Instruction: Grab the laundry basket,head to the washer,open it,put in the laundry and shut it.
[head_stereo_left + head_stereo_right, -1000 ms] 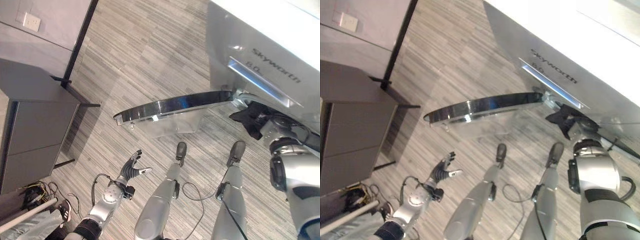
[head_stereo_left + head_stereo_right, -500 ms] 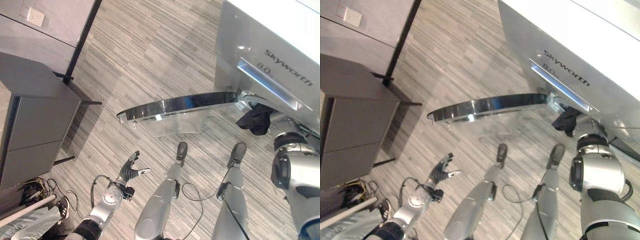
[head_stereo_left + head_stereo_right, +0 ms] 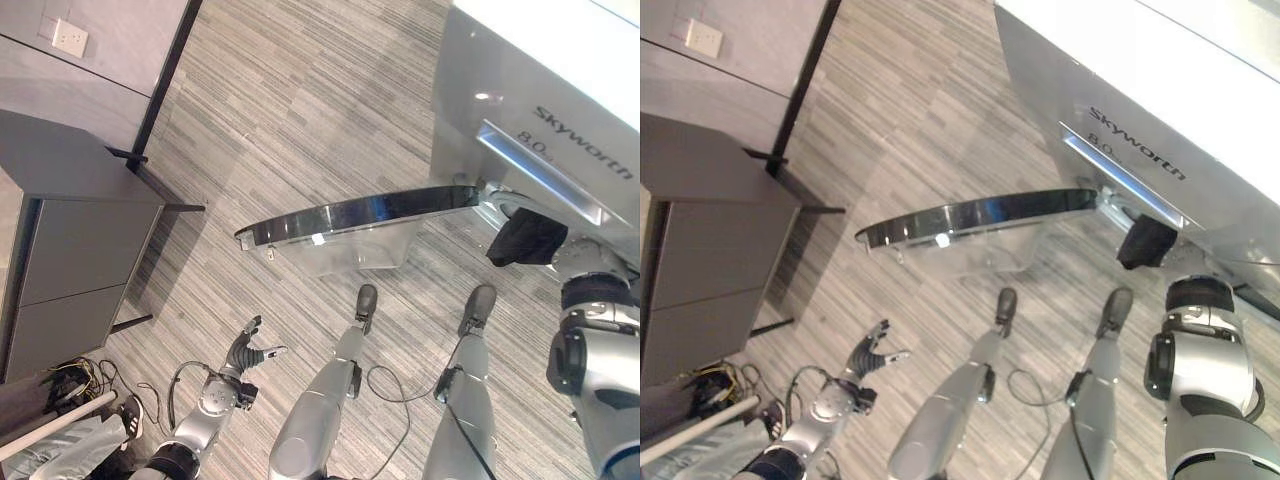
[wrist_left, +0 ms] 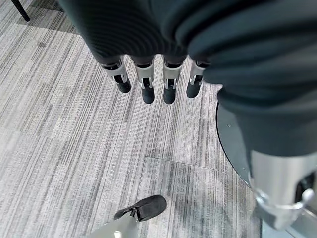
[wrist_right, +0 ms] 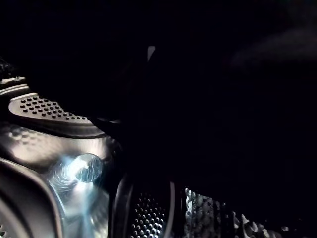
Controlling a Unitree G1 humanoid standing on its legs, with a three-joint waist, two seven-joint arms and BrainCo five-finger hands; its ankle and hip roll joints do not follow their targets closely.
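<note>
**Loading step: right hand at the drum opening**

The washer (image 3: 540, 90) stands to my right with its door (image 3: 360, 215) swung fully open, standing upright between the machine and my left side. My right hand (image 3: 527, 238) is at the washer opening, under the control panel; dark laundry (image 3: 1145, 243) covers it. My right wrist view looks into the perforated drum (image 5: 44, 111), largely blocked by dark cloth, so I cannot tell the finger state. My left hand (image 3: 243, 352) hangs low over the floor (image 3: 300, 100), fingers (image 4: 147, 84) straight, holding nothing. The drum lies straight ahead of my right hand. Judgement: release should occur inside, before the left hand, nearer the door's free edge, closes it.
</note>
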